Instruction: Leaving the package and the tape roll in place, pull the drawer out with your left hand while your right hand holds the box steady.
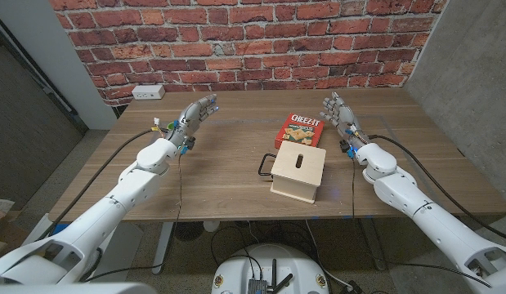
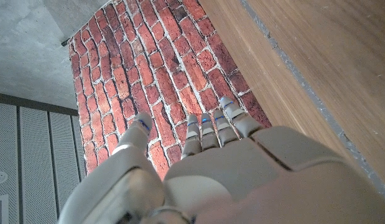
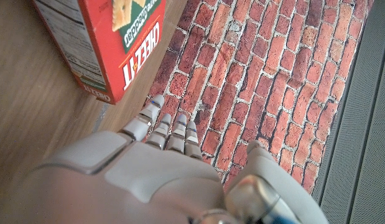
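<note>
Centrally, a little toward four o'clock of the table (image 1: 228,163), the light wooden box (image 1: 298,173) was seen standing, with a dark slot in its top and a thin black handle (image 1: 266,162) projecting from its nine-o'clock side, where the drawer front was taken to lie, though the drawer itself could not be made out clearly and appeared pushed in. Just beyond the box, at its twelve o'clock and nearly touching it, the red Cheez-It package (image 1: 300,130) was laid flat on the table. The left hand (image 1: 195,114) was held raised at about ten o'clock from the box, well apart from it, with its fingers spread and nothing between them. The right hand (image 1: 339,110) was likewise held up at about two o'clock from the box, just beside the package but clear of it, with fingers apart and nothing grasped. From the right wrist view the package (image 3: 108,43) was shown near the right hand's fingertips (image 3: 156,102) without contact. A white wall outlet (image 1: 147,92) was noted at the far edge, against the brick wall (image 1: 253,41).
</note>
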